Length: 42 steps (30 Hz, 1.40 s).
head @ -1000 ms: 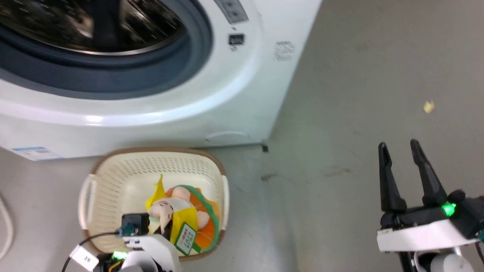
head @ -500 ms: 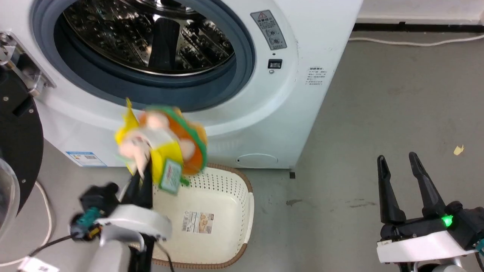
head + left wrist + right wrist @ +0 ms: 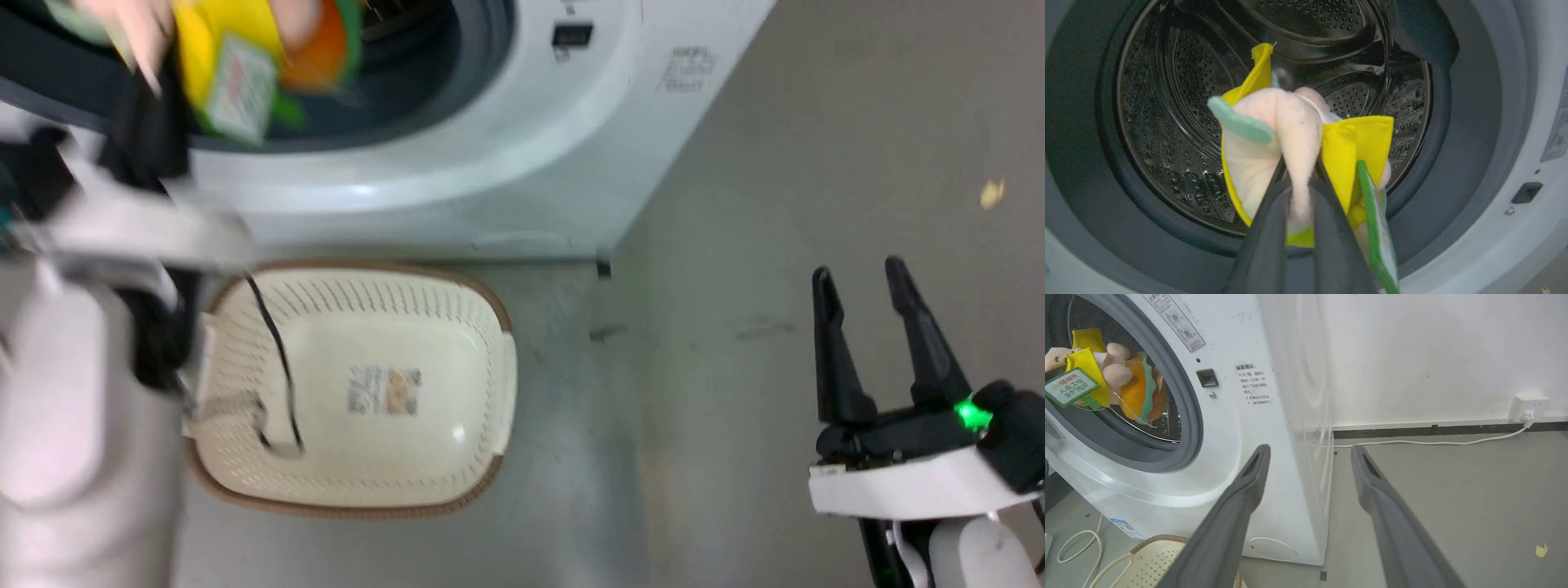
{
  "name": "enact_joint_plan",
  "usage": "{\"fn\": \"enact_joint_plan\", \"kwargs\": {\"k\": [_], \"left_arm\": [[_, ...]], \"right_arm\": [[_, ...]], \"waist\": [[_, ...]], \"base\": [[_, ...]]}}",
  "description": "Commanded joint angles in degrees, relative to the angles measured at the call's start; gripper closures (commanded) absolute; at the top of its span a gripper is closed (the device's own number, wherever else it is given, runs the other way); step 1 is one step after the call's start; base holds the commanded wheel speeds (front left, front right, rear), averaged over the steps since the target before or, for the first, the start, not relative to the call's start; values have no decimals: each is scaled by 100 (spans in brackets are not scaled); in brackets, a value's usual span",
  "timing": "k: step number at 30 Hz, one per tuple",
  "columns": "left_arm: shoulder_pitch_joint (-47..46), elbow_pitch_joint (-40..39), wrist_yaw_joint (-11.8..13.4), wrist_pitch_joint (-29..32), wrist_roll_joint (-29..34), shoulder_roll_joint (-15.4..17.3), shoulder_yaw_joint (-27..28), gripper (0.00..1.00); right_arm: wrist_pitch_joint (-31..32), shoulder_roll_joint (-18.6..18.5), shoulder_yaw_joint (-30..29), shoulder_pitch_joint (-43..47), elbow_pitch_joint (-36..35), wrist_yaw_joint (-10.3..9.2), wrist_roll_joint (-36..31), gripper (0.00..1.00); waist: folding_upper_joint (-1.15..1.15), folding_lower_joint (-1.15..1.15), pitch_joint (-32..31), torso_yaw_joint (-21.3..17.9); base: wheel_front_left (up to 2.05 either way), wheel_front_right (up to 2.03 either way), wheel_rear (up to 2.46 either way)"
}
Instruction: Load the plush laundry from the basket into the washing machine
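Note:
My left gripper [image 3: 1298,171] is shut on the plush laundry [image 3: 1294,134], pinching a pink limb, and holds it in front of the open drum of the washing machine [image 3: 1180,122]. In the head view the plush laundry [image 3: 245,57] hangs blurred at the grey door ring, top left, with its green-edged tag below it. The right wrist view shows the plush laundry [image 3: 1110,375] at the drum mouth of the washing machine [image 3: 1237,416]. The cream basket [image 3: 359,392] stands on the floor below, only its label inside. My right gripper [image 3: 857,282] is open over bare floor, far right.
A thin black cable [image 3: 273,359] from my left arm dangles over the basket. A white cord [image 3: 1433,442] runs along the wall to a socket [image 3: 1529,406]. A small yellow scrap [image 3: 992,193] lies on the grey floor at right.
The left arm has raised the plush laundry from above the basket up to the drum opening. The head camera has shifted downward. The right gripper stays open and moves a little.

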Motion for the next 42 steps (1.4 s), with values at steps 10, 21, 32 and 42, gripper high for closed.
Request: {"fn": "enact_joint_plan", "kwargs": {"k": [10,21,32,42], "left_arm": [[-2363,907,-53,1548,419,1056,-192,100],[-4196,2932,-9,2153,632,1573,-463,100],[-4251,4004,-32,1693,644,1487,-661,0],[-2842,4282,-124,-129,164,916,-704,0]], "right_arm": [[-25,3,27,-519,-57,-4,398,0],[-25,3,211,-841,-51,-4,617,0],[-25,3,178,-860,24,-4,528,0],[-25,3,-73,-497,114,-4,110,0]], "waist": [[0,-1,1531,-742],[0,-1,2005,-1002],[0,-1,1673,-882],[0,-1,225,-464]], "base": [[0,0,0],[0,0,0],[0,0,0],[0,0,0]]}}
